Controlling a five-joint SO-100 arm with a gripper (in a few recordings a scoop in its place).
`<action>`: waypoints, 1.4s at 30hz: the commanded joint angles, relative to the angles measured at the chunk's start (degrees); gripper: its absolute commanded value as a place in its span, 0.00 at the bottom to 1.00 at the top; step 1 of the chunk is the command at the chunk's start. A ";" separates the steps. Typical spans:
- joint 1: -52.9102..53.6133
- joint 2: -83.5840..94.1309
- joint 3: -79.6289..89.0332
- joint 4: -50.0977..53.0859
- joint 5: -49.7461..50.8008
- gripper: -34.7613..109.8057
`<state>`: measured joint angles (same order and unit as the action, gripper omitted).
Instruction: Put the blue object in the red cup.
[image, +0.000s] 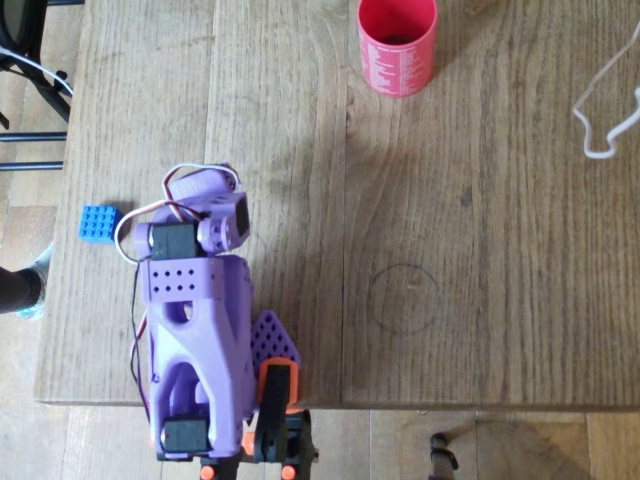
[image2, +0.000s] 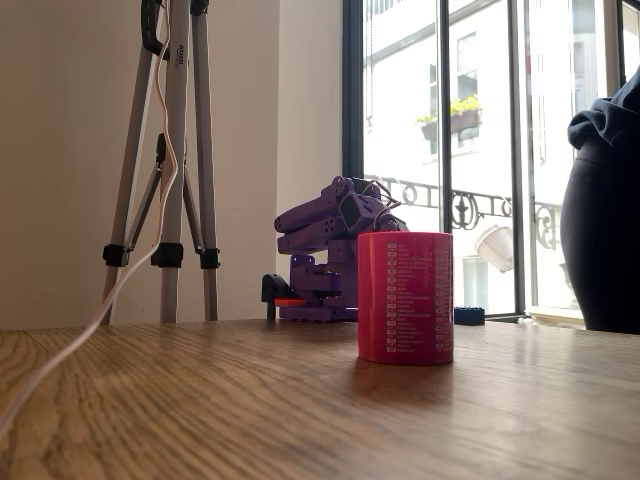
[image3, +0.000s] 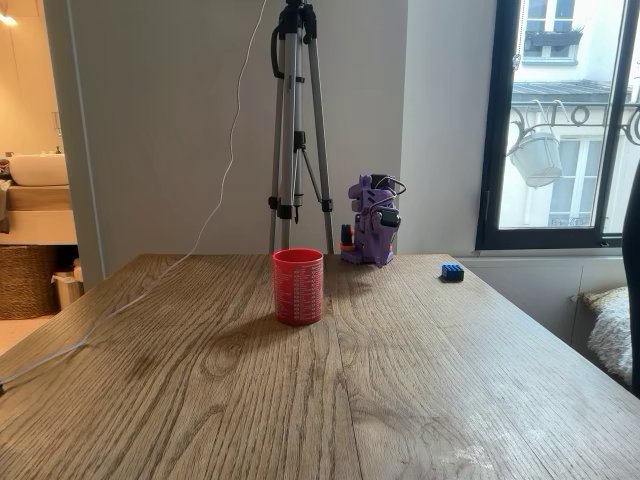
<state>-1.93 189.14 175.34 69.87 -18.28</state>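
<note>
The blue object (image: 99, 222) is a small studded brick lying near the table's left edge in the overhead view. It also shows in both fixed views (image2: 468, 316) (image3: 452, 272). The red cup (image: 397, 45) stands upright and far from it, at the top of the overhead view, and shows in both fixed views (image2: 405, 297) (image3: 298, 286). My purple arm (image: 195, 300) is folded over its base, just right of the brick. The gripper (image: 272, 338) is at the top end of the arm in the overhead view, near the brick and well away from the cup, and a flat perforated plate of the base faces the camera.
A white cable (image: 600, 100) lies at the table's right side, and a faint drawn circle (image: 403, 298) marks the middle. A tripod (image3: 297, 130) stands behind the table beside the arm. A person (image2: 605, 220) stands at the right edge of a fixed view.
</note>
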 joint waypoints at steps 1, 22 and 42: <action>1.41 0.00 -1.85 -0.70 12.57 0.25; 5.71 -1.67 -7.91 0.44 5.27 0.25; -20.39 -90.53 -75.76 15.91 9.67 0.25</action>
<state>-16.44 112.24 116.02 81.47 -9.14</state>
